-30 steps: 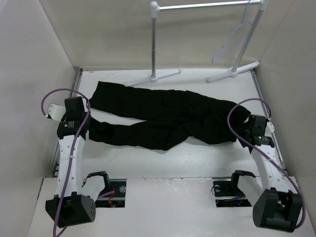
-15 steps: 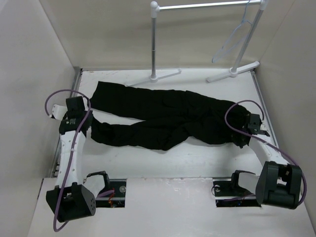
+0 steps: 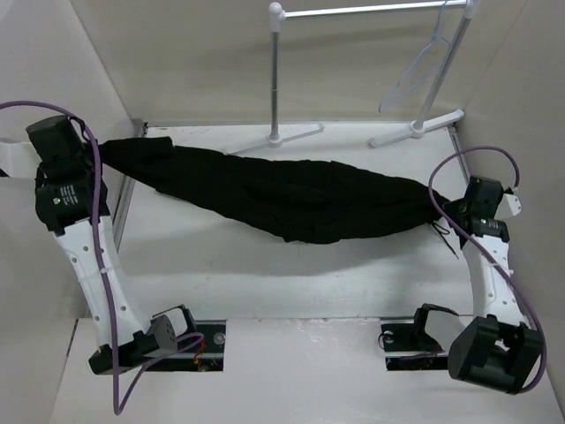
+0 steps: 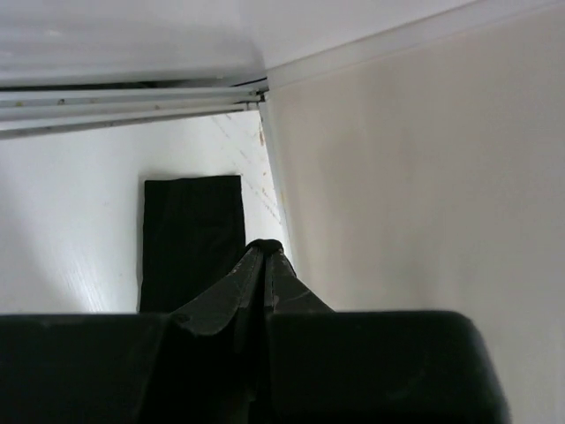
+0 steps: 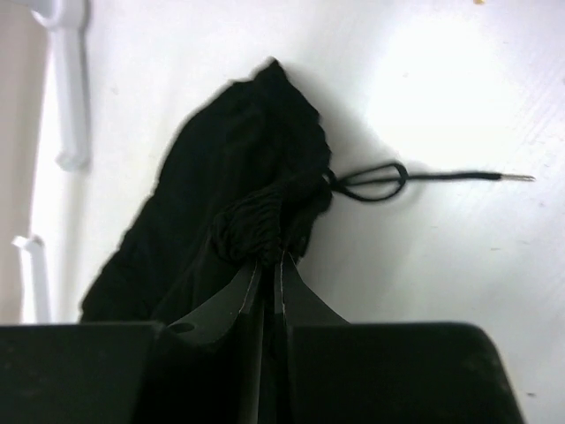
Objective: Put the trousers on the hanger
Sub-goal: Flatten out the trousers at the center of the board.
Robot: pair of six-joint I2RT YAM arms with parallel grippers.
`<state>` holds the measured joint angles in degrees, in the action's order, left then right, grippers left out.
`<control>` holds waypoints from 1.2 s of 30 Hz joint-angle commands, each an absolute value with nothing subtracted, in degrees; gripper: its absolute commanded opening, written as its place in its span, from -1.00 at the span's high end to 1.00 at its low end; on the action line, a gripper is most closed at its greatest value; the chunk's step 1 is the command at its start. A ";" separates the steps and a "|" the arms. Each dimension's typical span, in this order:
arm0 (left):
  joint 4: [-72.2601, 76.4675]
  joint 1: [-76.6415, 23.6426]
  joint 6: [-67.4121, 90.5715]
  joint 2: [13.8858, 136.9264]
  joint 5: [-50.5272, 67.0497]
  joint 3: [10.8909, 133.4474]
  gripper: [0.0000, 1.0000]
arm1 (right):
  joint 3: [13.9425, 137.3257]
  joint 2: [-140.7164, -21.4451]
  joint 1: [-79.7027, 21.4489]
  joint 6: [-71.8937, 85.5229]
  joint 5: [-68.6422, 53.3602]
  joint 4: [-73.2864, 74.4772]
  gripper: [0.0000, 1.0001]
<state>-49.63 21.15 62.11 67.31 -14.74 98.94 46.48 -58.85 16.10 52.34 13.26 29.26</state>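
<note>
One leg of the black trousers [image 3: 291,199] hangs stretched in a sagging band between my two grippers, above the white table. My left gripper [image 3: 101,148] is raised at the far left by the wall and is shut on the leg end; in the left wrist view its closed fingertips [image 4: 265,249] pinch dark cloth, with the other leg lying on the table beyond. My right gripper [image 3: 452,215] is shut on the bunched waistband [image 5: 265,221], and the drawstring [image 5: 380,181] trails loose on the table. The pale hanger [image 3: 424,66] hangs from the rack rail at the back right, apart from both grippers.
A white rack [image 3: 276,79] with T-shaped feet [image 3: 415,128] stands along the back edge; its feet [image 5: 71,88] show in the right wrist view. Beige walls close in on the left [image 3: 53,79] and right. The table [image 3: 291,274] lies bare in front of the trousers.
The right gripper closed on the waistband. Both arms rose and spread apart, the left far up and left, lifting one leg and the waistband off the table into a taut band.
</note>
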 commanded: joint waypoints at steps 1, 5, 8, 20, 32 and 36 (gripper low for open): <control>-54.22 22.28 61.79 67.33 -16.78 100.56 1.00 | 50.36 -58.63 16.57 54.05 12.40 26.19 0.91; -53.79 22.54 60.73 62.58 -21.70 81.09 1.00 | 43.09 -56.08 16.39 55.02 12.21 27.33 0.91; -53.00 25.70 60.99 64.06 -21.98 69.82 1.00 | 35.79 -55.28 16.57 56.16 14.75 27.25 0.91; -49.94 23.35 52.94 68.20 -31.99 72.51 0.59 | 36.20 -59.14 20.26 54.85 17.93 30.15 0.17; -43.69 13.85 42.19 61.17 -34.29 63.90 0.10 | 44.12 -47.29 0.78 43.53 20.59 33.49 -0.31; -45.08 10.86 41.92 66.08 -24.64 62.93 0.01 | 40.97 -48.43 -14.15 40.87 9.26 32.96 0.69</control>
